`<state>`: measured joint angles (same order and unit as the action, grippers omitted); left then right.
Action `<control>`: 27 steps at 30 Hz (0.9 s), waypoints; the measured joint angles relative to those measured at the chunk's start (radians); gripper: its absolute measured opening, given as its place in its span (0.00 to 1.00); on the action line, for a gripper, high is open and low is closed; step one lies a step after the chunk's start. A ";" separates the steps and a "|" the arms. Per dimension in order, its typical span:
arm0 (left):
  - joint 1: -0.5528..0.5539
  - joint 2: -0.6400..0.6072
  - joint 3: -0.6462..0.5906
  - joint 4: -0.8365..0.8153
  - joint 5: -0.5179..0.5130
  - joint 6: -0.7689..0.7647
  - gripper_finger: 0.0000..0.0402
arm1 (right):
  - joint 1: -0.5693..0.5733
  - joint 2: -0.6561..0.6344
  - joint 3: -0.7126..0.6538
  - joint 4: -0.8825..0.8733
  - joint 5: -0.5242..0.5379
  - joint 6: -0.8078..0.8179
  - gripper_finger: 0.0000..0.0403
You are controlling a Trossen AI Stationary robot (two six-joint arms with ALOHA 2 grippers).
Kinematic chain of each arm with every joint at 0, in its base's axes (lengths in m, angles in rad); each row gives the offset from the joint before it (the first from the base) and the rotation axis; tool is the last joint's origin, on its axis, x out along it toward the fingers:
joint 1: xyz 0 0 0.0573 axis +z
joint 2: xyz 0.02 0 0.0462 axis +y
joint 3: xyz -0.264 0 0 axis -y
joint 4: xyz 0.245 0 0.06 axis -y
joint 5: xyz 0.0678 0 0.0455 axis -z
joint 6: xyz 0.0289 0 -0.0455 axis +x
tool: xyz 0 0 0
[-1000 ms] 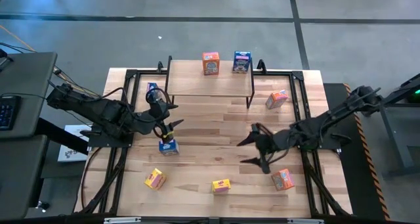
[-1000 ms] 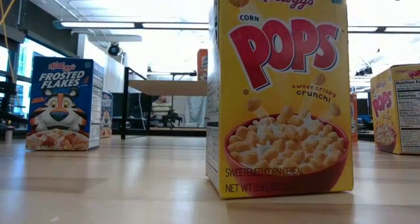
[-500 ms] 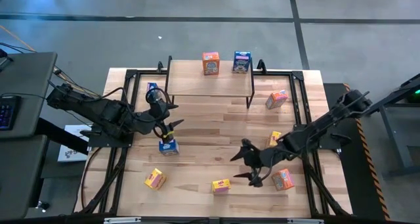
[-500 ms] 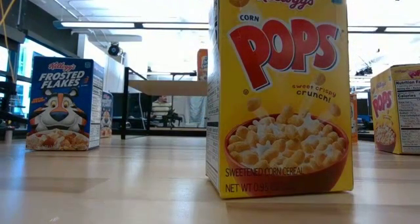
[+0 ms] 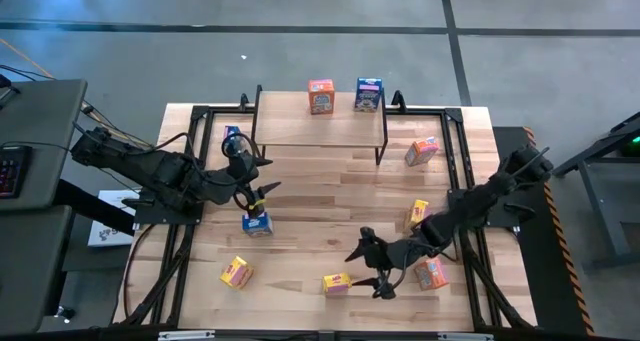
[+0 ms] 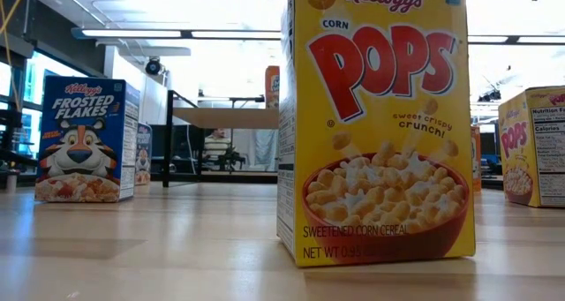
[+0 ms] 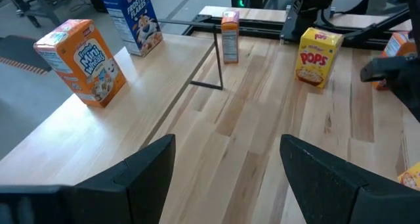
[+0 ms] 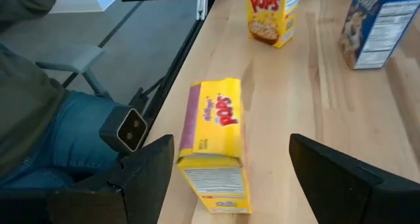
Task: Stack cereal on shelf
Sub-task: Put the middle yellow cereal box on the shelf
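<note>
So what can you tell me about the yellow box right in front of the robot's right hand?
The yellow cereal box is cardboard, with "Pops" in red letters on one face, a purple side panel and small print on its end. It stands upright near the table's front edge. The right gripper hangs close with fingers open, one on each side, not touching it. Nothing else touches it.

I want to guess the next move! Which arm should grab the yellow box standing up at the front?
Probably the right arm. Its right gripper hangs open right beside the yellow box, which shows between its fingers. The left gripper waits farther back.
</note>
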<state>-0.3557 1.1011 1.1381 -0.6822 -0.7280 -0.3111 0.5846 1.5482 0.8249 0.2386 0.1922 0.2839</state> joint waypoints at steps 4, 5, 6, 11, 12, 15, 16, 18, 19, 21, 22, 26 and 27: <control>0.000 0.000 0.000 0.000 0.000 0.000 0.66 | 0.000 0.027 0.000 0.028 -0.019 0.007 0.73; 0.000 0.000 0.000 0.000 0.000 0.000 0.66 | 0.000 0.032 0.000 0.033 -0.024 0.007 0.73; 0.000 0.000 0.000 0.000 0.000 0.000 0.66 | 0.000 0.036 0.000 0.037 -0.032 0.008 0.73; 0.000 0.000 0.000 0.000 0.003 0.001 0.66 | 0.001 0.056 0.000 0.047 -0.063 0.007 0.73; 0.001 0.000 0.000 0.000 0.013 0.001 0.66 | 0.001 0.058 0.000 0.043 -0.063 0.007 0.73; 0.014 0.000 0.000 0.000 0.062 0.002 0.66 | 0.001 0.068 0.000 0.047 -0.065 0.007 0.73; 0.021 0.000 0.000 -0.001 0.080 0.002 0.66 | 0.001 0.071 0.000 0.047 -0.069 0.006 0.73; 0.037 0.000 0.000 -0.001 0.106 0.018 0.66 | 0.001 0.079 0.000 0.055 -0.074 0.004 0.73; 0.044 0.000 0.000 -0.001 0.113 0.032 0.66 | 0.001 0.083 0.000 0.063 -0.074 -0.001 0.73; 0.060 0.000 0.000 0.000 0.114 0.043 0.66 | 0.001 0.092 0.000 0.075 -0.074 -0.011 0.73; 0.068 0.000 0.000 0.001 0.114 0.043 0.66 | 0.001 0.094 0.000 0.078 -0.075 -0.012 0.73; 0.095 0.000 0.000 0.041 0.114 0.009 0.66 | 0.001 0.095 0.000 0.081 -0.071 -0.012 0.73; 0.098 0.000 0.000 0.057 0.114 0.007 0.66 | 0.001 0.095 0.000 0.081 -0.069 -0.012 0.73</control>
<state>-0.2576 1.1011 1.1381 -0.6253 -0.6142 -0.3037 0.5854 1.6436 0.8249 0.3195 0.1229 0.2722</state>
